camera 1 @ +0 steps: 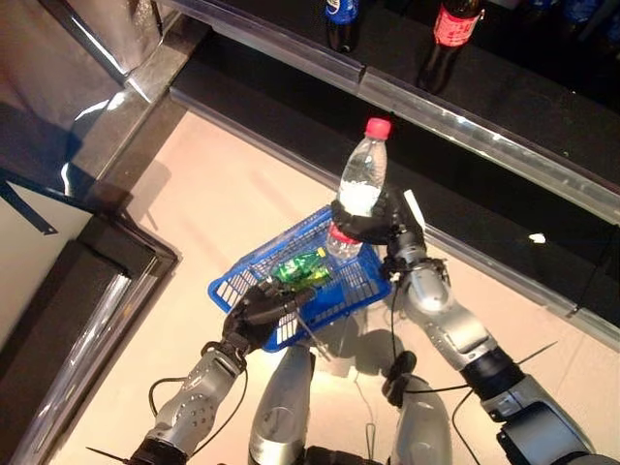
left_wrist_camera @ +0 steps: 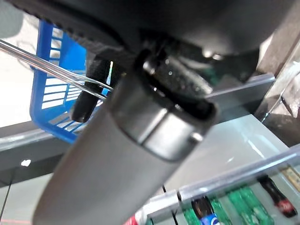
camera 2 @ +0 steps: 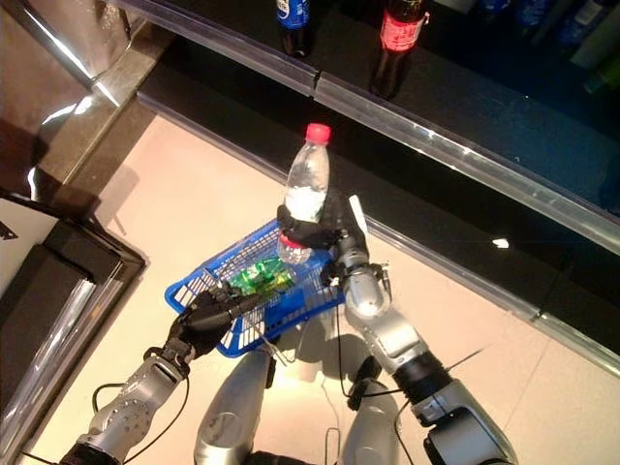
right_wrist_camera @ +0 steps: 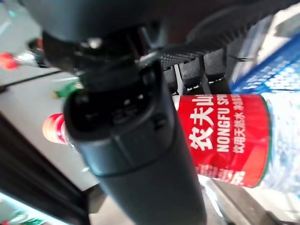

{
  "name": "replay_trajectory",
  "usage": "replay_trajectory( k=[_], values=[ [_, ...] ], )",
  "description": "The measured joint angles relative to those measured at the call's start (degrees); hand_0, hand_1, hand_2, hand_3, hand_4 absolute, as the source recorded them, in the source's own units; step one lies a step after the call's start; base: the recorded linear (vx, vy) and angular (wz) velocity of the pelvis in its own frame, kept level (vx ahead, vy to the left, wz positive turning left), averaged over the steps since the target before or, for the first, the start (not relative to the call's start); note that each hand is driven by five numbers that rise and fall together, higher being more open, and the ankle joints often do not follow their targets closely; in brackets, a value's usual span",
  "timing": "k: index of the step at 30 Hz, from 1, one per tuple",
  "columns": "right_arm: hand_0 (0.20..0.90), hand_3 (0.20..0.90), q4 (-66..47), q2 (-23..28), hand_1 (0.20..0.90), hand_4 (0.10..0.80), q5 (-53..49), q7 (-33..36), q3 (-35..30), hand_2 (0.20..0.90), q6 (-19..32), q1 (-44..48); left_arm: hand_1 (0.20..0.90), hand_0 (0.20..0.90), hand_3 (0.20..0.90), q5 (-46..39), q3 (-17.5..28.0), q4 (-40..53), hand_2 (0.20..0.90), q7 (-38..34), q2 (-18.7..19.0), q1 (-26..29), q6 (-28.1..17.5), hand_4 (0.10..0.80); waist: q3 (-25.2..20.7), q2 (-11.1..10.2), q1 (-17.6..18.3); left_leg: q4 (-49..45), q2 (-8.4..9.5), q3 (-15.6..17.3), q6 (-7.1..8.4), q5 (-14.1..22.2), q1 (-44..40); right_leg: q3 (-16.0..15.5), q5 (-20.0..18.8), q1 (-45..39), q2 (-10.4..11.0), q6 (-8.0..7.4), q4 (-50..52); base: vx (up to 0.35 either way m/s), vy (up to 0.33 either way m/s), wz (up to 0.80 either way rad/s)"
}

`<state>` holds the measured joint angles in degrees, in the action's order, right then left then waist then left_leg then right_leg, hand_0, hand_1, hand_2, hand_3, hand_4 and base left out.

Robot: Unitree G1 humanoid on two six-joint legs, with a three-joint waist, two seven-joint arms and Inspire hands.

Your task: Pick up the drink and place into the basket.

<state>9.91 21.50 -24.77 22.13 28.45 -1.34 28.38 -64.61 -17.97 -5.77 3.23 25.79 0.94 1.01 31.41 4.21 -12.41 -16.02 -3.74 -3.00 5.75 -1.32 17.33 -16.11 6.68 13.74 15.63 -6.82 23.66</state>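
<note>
My right hand [camera 1: 373, 221] is shut on a clear water bottle [camera 1: 361, 177] with a red cap and red label, held upright over the far right corner of the blue basket [camera 1: 242, 273]. In the right wrist view the fingers [right_wrist_camera: 206, 65] wrap the bottle's red label [right_wrist_camera: 225, 136]. My left hand [camera 1: 262, 310] is shut on the blue basket's thin wire handles [left_wrist_camera: 42, 68] and holds it up in front. A green drink [camera 1: 300, 265] lies inside the basket.
A dark shelf with a metal rail [camera 1: 465, 121] runs across the back, with cola bottles [camera 1: 448, 39] standing on it. A dark cabinet [camera 1: 68, 281] with a metal edge stands at the left. Beige floor lies below.
</note>
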Motion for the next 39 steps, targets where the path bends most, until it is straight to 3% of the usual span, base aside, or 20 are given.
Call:
replay_trajectory(
  k=[17, 24, 39],
  values=[
    [0.3, 0.2, 6.0, -3.6, 0.3, 0.1, 0.1, 2.3, 5.1, 0.3, 0.2, -8.9, 0.3, 0.3, 0.2, -0.4, -0.1, 0.2, 0.3, 3.0, 0.7, 1.2, 0.0, 0.1, 0.0, -0.3, 0.1, 1.3, 0.16, -0.9, 0.13, -0.1, 0.0, -0.8, 0.5, -0.5, 0.0, -0.35, -0.9, 0.0, -0.003, 0.03],
    [0.3, 0.2, 15.2, -7.6, 0.3, 0.1, -0.5, 2.3, 5.9, 0.3, 1.8, -8.6, 0.3, 0.3, 0.2, -0.8, -1.7, 0.7, 0.3, 6.3, 2.2, 1.7, 0.0, 0.1, 0.0, -0.3, -0.1, 1.2, 0.33, -0.9, 0.13, -0.1, 0.0, -0.7, 0.7, -0.5, 0.2, -0.09, -0.8, 0.0, 0.0, 0.0],
    [0.3, 0.2, 26.1, -11.5, 0.3, 0.1, -18.9, -1.0, 8.8, 0.3, 2.0, -0.3, 0.3, 0.3, 0.2, -0.7, -3.7, 0.9, 0.3, 8.5, 2.5, 5.3, 3.0, 0.1, 0.0, -0.1, -2.7, 1.2, 1.48, -2.7, 0.28, -0.2, 1.5, -2.4, 2.5, 0.7, 1.6, -0.45, 1.3, 0.028, -0.005, 0.07]
  ],
)
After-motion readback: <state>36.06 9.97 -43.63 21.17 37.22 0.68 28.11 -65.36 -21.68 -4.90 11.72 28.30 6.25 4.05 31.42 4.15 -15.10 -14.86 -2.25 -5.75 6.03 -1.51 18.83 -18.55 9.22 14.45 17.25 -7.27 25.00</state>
